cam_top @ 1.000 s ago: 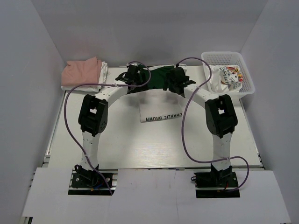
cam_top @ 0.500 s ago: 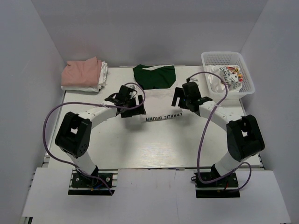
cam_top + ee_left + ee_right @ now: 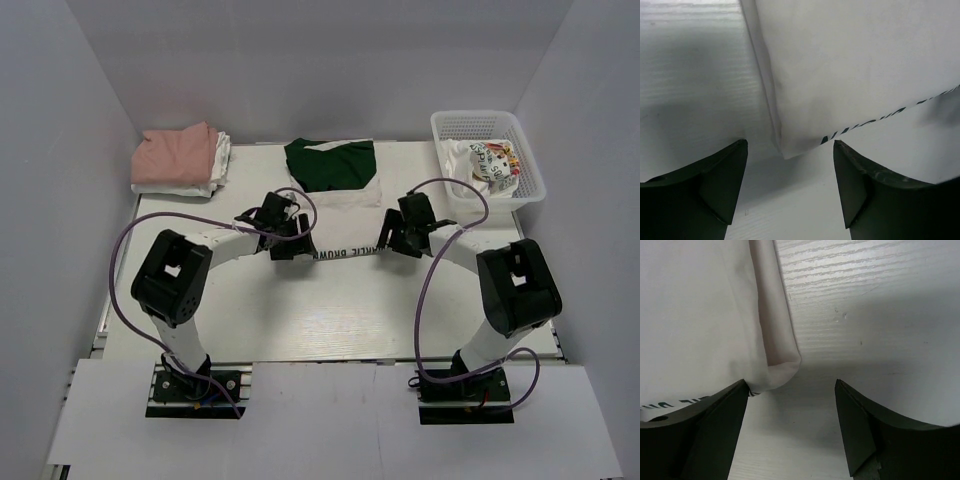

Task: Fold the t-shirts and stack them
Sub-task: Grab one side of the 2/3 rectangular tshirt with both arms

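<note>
— Where's the lettered shirt (image 3: pixel 332 165)?
— Lying flat, green sleeves at its far end. Well left of it, the pink shirt (image 3: pixel 175 152) sits folded on a white one (image 3: pixel 221 158).
— And the grippers?
— The left gripper (image 3: pixel 790 150) is spread wide astride its near left corner. The right gripper (image 3: pixel 791 385) is likewise released at its near right corner.

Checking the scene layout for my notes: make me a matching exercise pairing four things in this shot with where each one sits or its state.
Things:
1. salmon-pink t-shirt
2. basket
3. green-sleeved t-shirt
4. left tool

Places or states:
A. far right corner
B. open, at a lettered cloth corner
C. far left corner, folded
D. middle, from the far edge towards the centre

Pairs: 1-C, 2-A, 3-D, 4-B
</note>
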Robot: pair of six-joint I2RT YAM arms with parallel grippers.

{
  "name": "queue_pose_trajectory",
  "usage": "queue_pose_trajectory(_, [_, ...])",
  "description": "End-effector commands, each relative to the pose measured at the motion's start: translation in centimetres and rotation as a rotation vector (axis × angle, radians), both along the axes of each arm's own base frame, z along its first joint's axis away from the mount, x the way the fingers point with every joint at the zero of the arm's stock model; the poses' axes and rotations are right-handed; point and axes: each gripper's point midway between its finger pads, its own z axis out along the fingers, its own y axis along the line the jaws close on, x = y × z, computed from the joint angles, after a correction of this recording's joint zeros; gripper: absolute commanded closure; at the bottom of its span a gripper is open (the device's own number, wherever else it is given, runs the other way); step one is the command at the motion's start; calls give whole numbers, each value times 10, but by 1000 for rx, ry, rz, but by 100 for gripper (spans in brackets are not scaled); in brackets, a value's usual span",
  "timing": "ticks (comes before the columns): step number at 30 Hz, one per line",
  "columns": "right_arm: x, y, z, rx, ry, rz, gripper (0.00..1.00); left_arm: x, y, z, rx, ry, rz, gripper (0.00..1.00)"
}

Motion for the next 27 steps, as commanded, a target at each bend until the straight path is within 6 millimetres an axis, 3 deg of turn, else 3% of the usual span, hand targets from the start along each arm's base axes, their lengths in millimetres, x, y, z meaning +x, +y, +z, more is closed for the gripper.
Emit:
queue_pose_trajectory(1, [2,7,-10,63,19,8,26,2,-7,-5,-6,9,-11,22])
queue_pose_trajectory(2, [3,8,-11,72,19,8,32,-3,-7,-11,-7,32,-19,33])
queue_pose_trajectory(3, [0,10,-15,99,39,11,51,-7,-12,-11,-19,37,-48,37])
queue_pose_trajectory(4, [1,11,-15,112,37,10,59,-11,-10,-17,-10,53,-48,41])
queue_pose_trajectory(6, [-3,17,-14,159,50,22,76,-14,-12,-19,-10,53,-57,55])
queue_pose_trajectory(7, [-6,18,-16,167,60,26,79,-14,-12,-19,-10,53,-57,55])
queue_pose_trajectory(9, [-9,20,-16,185,61,27,91,-24,-12,-26,2,73,-68,69])
queue_pose_trajectory(10, [-11,21,-15,195,64,32,97,-26,-13,-27,9,70,-72,77])
queue_pose_trajectory(11, [-11,22,-13,204,56,37,100,-28,-12,-28,15,80,-72,99])
queue_pose_trajectory(14, [-18,23,-7,217,56,57,100,-35,-10,-24,31,90,-75,100])
queue_pose_trajectory(15, [-24,22,-7,210,71,68,100,-35,-15,-10,13,59,-87,100])
queue_pose_trajectory(16, [-25,23,5,217,48,83,100,-44,-9,-11,22,74,-87,100])
queue_pose_trajectory(18, [-46,16,5,186,124,94,100,-60,-10,2,3,83,-123,100])
queue_pose_trajectory(19, [-57,16,19,192,106,123,100,-66,-13,21,-27,51,-142,100])
queue_pose_trajectory(22, [-81,13,35,210,103,153,100,-89,-16,45,-78,39,-182,100])
queue_pose_trajectory(23, [-86,18,53,252,66,186,100,-92,-21,71,-129,-16,-196,100])
queue_pose_trajectory(25, [-95,19,77,271,29,226,100,-99,-23,93,-169,-56,-219,100])
queue_pose_trajectory(26, [-99,21,98,298,-24,252,100,-101,-22,102,-180,-75,-220,100])
queue_pose_trajectory(27, [-102,20,104,295,-29,259,100,-105,-23,121,-210,-125,-234,100])
